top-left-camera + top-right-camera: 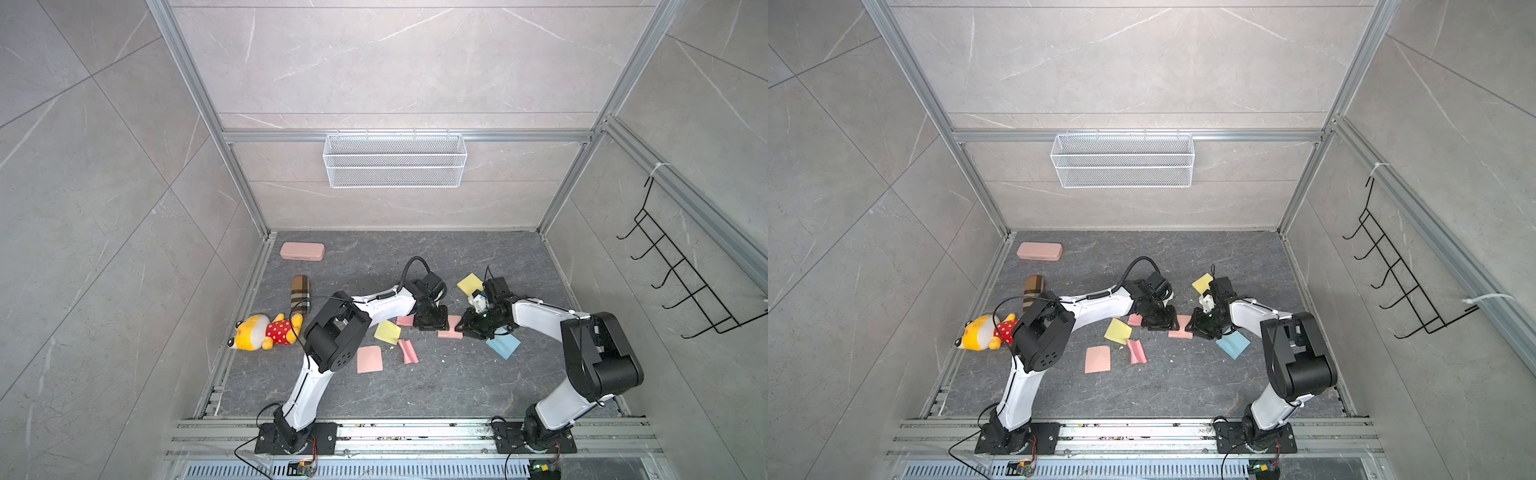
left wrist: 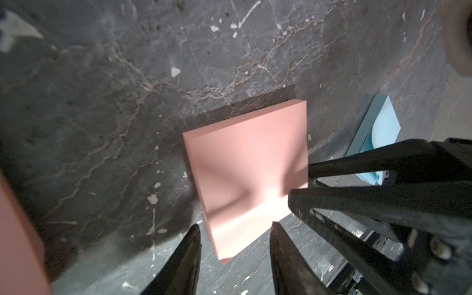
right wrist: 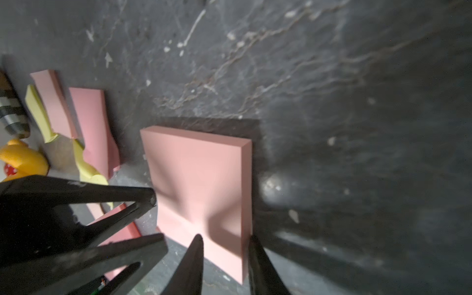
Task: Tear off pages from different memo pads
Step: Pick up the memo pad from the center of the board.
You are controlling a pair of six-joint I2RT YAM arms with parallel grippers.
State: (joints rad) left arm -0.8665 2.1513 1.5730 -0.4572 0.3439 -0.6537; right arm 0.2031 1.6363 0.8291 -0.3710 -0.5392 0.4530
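A pink memo pad (image 1: 451,327) (image 1: 1180,326) lies flat on the dark floor between my two grippers. My left gripper (image 2: 235,224) (image 1: 432,322) is open, its fingertips on either side of one corner of the pad (image 2: 247,166) without touching it. From the opposite side my right gripper (image 3: 224,237) (image 1: 462,328) straddles another corner of the pad (image 3: 201,178), one tip against its side wall; a grip cannot be made out. A yellow memo pad (image 1: 469,284) and a light blue memo pad (image 1: 503,343) lie near the right arm. Loose pages lie to the left: a yellow page (image 1: 387,331), a flat pink page (image 1: 369,359) and a crumpled pink page (image 1: 408,351).
A pink case (image 1: 302,251), a checked cylinder (image 1: 301,295) and a plush toy (image 1: 266,332) lie along the left side. A white wire basket (image 1: 395,160) hangs on the back wall and a black hook rack (image 1: 681,270) on the right wall.
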